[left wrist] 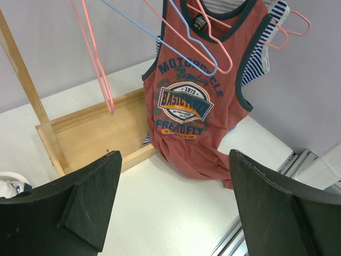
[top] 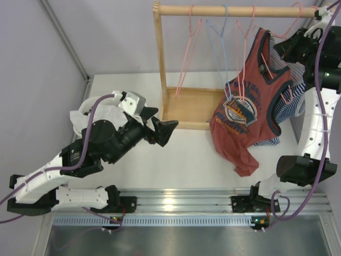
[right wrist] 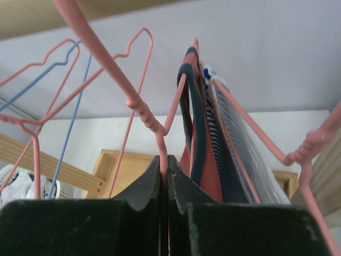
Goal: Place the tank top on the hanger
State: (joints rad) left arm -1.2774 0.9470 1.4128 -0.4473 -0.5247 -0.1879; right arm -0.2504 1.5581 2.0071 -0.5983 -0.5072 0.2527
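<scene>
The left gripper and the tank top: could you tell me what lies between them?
Top external view: the wooden tray and bare table separate the left gripper from the tank top.

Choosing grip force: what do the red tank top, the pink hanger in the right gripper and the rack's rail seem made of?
Tank top: soft matte knit, probably cotton; it drapes and folds. Pink hanger: thin wire, likely plastic-coated; smooth, ridged bends. Rail: bare pale wood, by its colour.
</scene>
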